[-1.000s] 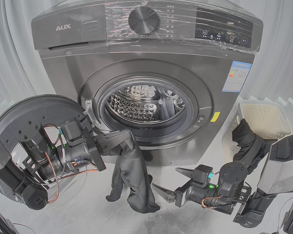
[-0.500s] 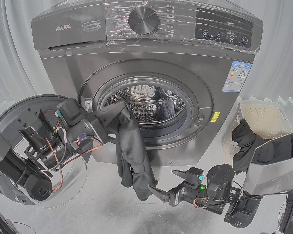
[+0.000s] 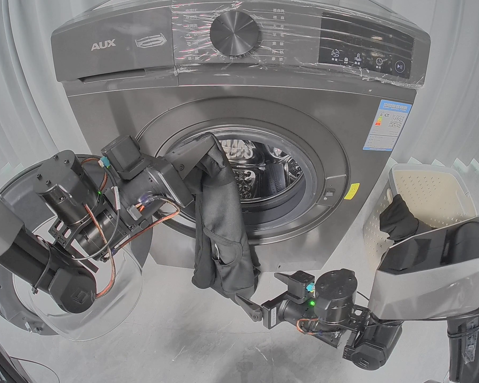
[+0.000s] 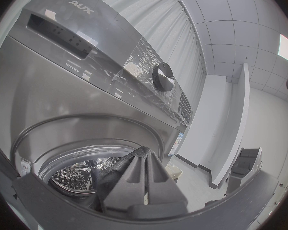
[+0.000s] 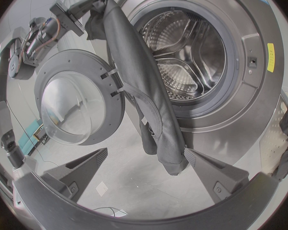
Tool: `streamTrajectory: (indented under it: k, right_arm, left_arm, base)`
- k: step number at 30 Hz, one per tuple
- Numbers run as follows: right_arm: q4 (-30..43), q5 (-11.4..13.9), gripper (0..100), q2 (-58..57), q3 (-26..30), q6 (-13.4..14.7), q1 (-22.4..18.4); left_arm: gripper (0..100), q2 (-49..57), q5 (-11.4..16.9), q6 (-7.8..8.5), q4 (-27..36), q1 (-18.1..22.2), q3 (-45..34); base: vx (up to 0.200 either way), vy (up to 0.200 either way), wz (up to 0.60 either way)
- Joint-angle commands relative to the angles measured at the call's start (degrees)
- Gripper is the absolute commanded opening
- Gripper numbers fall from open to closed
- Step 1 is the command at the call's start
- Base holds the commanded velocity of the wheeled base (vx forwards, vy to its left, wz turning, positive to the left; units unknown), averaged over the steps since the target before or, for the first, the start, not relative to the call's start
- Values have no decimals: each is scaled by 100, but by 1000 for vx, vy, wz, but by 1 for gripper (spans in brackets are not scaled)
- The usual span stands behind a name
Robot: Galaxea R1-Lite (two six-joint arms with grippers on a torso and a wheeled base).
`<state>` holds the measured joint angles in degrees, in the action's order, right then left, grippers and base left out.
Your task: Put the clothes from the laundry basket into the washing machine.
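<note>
My left gripper (image 3: 205, 146) is shut on the top of a dark grey garment (image 3: 223, 224), held at the upper left of the washing machine's open drum mouth (image 3: 274, 179). The cloth hangs down past the door ring toward the floor. In the left wrist view the closed fingers (image 4: 144, 173) pinch the dark cloth (image 4: 118, 170) before the drum. My right gripper (image 3: 248, 291) is open, low near the floor at the garment's hanging end. In the right wrist view the garment's hem (image 5: 169, 157) touches one fingertip (image 5: 190, 154). Another dark garment (image 3: 399, 219) drapes over the white laundry basket (image 3: 436, 192).
The round washer door (image 5: 80, 96) stands swung open on the machine's left, beside my left arm. The basket (image 5: 273, 141) sits on the floor right of the machine. Bare grey floor (image 3: 186, 341) lies in front of the machine.
My left gripper has raised the dark garment from below the door ring up to the drum mouth's upper left. My right gripper has moved left and lower, its open fingers reaching the garment's hanging end.
</note>
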<state>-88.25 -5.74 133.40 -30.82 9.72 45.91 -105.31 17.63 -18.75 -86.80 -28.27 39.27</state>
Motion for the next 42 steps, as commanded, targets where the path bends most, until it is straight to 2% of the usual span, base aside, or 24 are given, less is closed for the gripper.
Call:
streamTrajectory:
  k: [1,7,16,29,42]
  right_arm:
    - [-8,-23,100,590,-425,-5,-29]
    - [176,29,100,1004,-1058,-66,-240]
    - [1046,47,100,1329,-1928,-163,-337]
    - [1697,91,100,2181,-3422,-304,-425]
    - [1811,108,100,2366,-4073,-260,-548]
  left_arm:
    - [0,-33,-23,-15,14,-21,99]
    - [0,-15,-23,-15,14,-12,125]
    - [0,-68,-14,-15,5,-12,116]
    - [0,-95,-14,-32,5,6,116]
    - [0,-95,-5,-41,-13,-3,108]
  base:
    - [0,0,0]
    - [0,0,0]
    - [0,0,0]
    - [0,0,0]
    - [0,0,0]
